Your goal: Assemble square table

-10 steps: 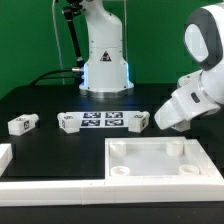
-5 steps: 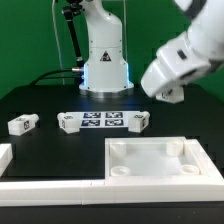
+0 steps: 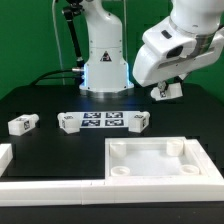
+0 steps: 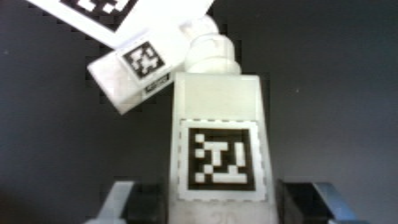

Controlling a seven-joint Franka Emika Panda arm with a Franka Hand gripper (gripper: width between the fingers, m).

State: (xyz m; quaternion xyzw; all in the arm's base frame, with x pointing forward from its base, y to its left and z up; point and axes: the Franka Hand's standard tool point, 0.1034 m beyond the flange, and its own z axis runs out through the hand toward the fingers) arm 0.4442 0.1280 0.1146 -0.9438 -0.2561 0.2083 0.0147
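Note:
The square table top (image 3: 155, 160), a white tray with a raised rim, lies at the front on the exterior view's right. My gripper (image 3: 167, 92) hangs high above the table at the back right, shut on a white tagged leg block (image 3: 170, 89). In the wrist view the held leg block (image 4: 221, 140) sits between my fingers (image 4: 128, 200) with its tag facing the camera, and my gripper (image 4: 217, 207) is closed on its end. Three more leg blocks lie on the black table: one at the far left (image 3: 22, 123), one left of the marker board (image 3: 68, 122), one right of it (image 3: 138, 121), which also shows below the held leg in the wrist view (image 4: 139, 66).
The marker board (image 3: 103, 121) lies flat in the middle of the table. A long white border rail (image 3: 50, 186) runs along the front edge, and another piece (image 3: 4, 155) lies at the left. The robot base (image 3: 105, 60) stands at the back.
My arm has risen from low at the right and swung toward the exterior view's left, carrying the leg block up away from the table surface.

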